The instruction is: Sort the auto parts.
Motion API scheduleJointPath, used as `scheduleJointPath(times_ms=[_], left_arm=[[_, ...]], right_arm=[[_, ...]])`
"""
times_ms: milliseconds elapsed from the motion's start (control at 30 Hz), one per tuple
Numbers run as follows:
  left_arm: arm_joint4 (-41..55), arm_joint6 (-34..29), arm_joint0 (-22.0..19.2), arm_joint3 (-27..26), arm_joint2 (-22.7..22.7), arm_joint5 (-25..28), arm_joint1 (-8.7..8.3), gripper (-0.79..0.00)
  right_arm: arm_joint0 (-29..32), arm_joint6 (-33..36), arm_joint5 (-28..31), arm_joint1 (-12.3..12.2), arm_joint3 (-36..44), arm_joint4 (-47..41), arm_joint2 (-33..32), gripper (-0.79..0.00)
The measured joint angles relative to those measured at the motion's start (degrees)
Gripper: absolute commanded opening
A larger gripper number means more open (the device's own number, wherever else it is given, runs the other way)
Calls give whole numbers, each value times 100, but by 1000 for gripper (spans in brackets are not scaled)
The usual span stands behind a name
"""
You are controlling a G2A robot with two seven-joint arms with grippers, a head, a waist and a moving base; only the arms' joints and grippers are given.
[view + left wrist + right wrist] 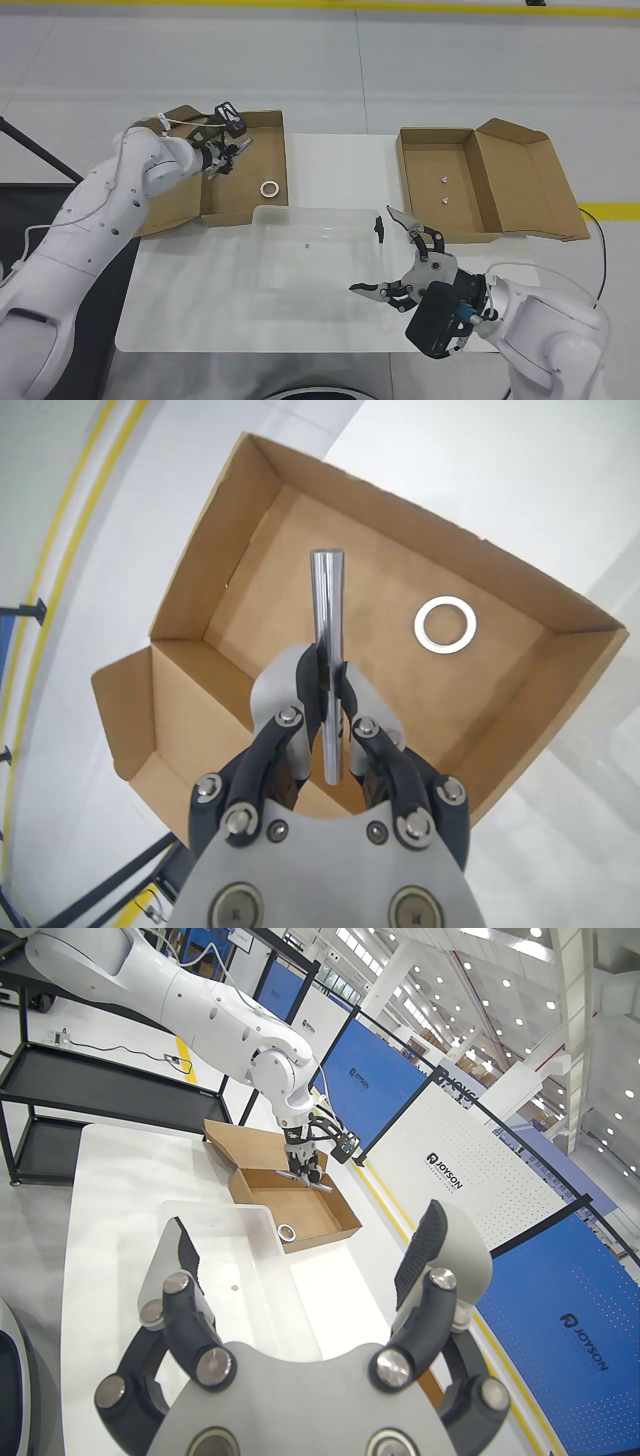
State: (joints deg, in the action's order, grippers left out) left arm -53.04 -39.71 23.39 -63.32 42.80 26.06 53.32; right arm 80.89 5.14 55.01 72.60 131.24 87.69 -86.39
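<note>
Clamping metal rod (327,600), left gripper (330,680) over open box (190,575); washer (445,625) apart

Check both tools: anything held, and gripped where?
Left tool holds a metal rod, pinched near its middle, both ends sticking out, above the cardboard box. Right tool is open and empty.

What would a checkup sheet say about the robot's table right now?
Surface: white table.
Job's things: metal rod, held; washer in left cardboard box; two small parts in right cardboard box; tiny part in clear bin.
Clutter: nothing seen.
Grippers: left gripper shut on the rod over the left box; right gripper open beside the bin.
Cables: white cable at the left wrist.
Surroundings: grey floor, yellow line.
</note>
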Motion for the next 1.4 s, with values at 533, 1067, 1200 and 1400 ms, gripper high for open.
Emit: scheduleJointPath(times_ms=[533, 1067, 1200, 1400], left_arm=[[1981, -1124, -668, 1721, -313, -879, 734, -785], [2151, -1169, -548, 1790, -260, -1371, 823, -785], [2328, -1177, -544, 1864, -246, -1710, 914, -785], [2607, -1221, -608, 2136, -276, -1849, 1076, -785]], right_arm=[[0, 0, 0, 0, 0, 0, 0, 0], [0, 0, 0, 0, 0, 0, 0, 0], [0, 0, 0, 0, 0, 0, 0, 0], [0, 0, 0, 0, 0, 0, 0, 0]])
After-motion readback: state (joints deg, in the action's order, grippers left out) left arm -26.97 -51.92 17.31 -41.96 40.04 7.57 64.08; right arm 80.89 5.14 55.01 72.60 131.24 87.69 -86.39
